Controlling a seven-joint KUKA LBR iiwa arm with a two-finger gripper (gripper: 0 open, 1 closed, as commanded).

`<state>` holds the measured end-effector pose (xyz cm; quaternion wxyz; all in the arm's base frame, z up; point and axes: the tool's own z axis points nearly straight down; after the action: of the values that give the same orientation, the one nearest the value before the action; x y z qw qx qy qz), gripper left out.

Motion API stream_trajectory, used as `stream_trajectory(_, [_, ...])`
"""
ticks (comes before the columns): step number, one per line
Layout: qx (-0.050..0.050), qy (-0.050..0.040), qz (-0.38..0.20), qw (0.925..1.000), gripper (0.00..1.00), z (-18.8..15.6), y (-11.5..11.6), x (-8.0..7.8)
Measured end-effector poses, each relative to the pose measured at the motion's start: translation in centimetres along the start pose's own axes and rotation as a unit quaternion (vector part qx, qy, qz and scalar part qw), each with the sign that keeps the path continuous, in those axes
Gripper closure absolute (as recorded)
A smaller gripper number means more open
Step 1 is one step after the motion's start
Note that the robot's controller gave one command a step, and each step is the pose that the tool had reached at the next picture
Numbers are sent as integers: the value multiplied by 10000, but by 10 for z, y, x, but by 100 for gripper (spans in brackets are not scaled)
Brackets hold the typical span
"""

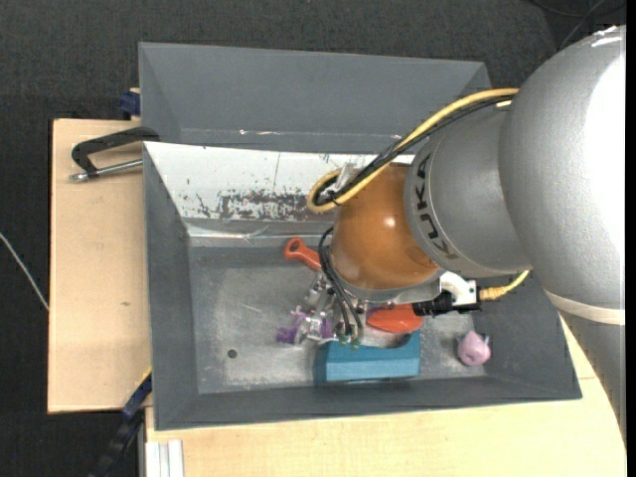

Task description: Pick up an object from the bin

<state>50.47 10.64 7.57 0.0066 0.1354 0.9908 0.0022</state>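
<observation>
Purple bit [291,332] and blue block [368,364] sit right by the jaws at lower middle (open or closed, can't tell), so probably grasp step, next needs closing on 1.

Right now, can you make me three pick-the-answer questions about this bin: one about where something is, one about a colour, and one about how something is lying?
1. Where is the little pink lump in the bin?
A. on the picture's right side of the floor
B. in the far left corner
C. on top of the block

2. What colour is the block just beside the gripper?
A. yellow
B. blue
C. green

3. How is that block placed?
A. hanging in the air
B. outside the bin
C. lying flat on the floor by the near wall

Answers:
1 A: the lump sits alone, to the right of the block.
2 B: the block is plainly blue.
3 C: it rests on the bin floor by the near wall.
</observation>
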Motion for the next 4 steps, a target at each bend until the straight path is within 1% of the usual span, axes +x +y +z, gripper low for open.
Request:
stream_trajectory(1, [-1,0,0,10000,100,0,0,0])
stream_trajectory(2, [30,74,-99,9999,100,-47,-7,4])
stream_trajectory(3, [17,46,59,10000,100,-96,26,-15])
stream_trajectory(4, [13,46,-53,10000,100,-83,21,-8])
